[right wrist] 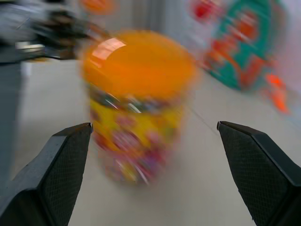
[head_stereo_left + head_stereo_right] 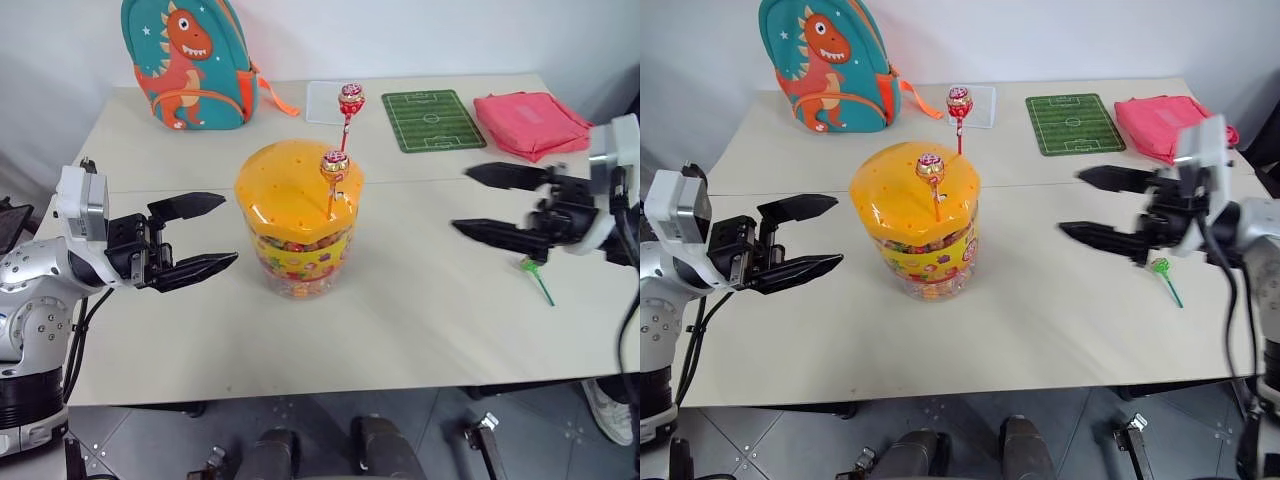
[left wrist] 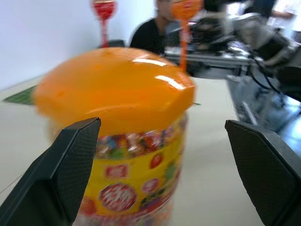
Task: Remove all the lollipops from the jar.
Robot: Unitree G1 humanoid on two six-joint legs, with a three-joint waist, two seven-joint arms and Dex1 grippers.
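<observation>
The jar stands in the middle of the desk. Two lollipops stick up from its lid. The left pincer and right pincer are both wide, holding nothing. One lollipop lies on the desk.

Silver screw-dotted left forearm, white wrist blocks, black cables, black textured claws

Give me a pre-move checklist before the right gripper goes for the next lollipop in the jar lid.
1. Right gripper open and empty: ok.
2. Left gripper open, beside the jar, not touching it: ok.
3. Green-stick lollipop out, lying on the table: ok.
4. Orange-stick lollipop upright in the lid: ok.
5. Red-stick lollipop upright at the lid's far edge: ok.
6. Jar steadied: not ok, nothing holds it.
</observation>
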